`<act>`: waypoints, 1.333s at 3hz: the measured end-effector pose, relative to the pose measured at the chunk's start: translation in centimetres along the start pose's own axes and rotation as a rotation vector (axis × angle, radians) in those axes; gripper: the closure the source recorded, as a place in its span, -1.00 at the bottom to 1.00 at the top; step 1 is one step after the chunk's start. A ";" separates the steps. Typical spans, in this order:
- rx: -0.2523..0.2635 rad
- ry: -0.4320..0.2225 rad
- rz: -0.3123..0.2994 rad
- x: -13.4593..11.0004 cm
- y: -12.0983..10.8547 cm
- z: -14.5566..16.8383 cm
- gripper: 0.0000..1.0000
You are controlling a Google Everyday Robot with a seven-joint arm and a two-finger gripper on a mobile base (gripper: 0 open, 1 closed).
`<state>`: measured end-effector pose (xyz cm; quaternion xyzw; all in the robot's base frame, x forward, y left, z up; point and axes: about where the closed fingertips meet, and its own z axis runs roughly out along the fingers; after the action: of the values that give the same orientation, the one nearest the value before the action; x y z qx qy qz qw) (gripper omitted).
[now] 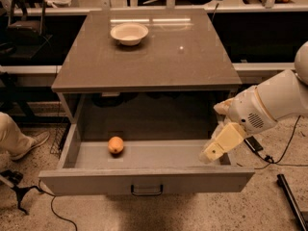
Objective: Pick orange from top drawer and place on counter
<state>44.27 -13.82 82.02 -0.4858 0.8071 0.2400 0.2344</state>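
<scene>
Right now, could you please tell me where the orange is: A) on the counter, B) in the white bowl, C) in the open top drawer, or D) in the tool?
C: the orange lies on the top drawer floor, left of centre, while the tool hangs over the drawer's right end, apart from it.
</scene>
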 end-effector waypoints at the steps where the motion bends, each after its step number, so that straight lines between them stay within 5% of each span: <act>1: -0.047 -0.019 -0.023 -0.2 0.7 3.0 -1.00; 2: -0.028 -0.074 -0.098 -1.6 0.8 6.4 -1.00; 3: 0.008 -0.134 -0.158 -5.3 -1.0 13.9 -1.00; 4: 0.001 -0.133 -0.161 -5.5 -0.9 14.2 -1.00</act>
<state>49.40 -1.76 74.17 -0.5319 0.7482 0.2518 0.3065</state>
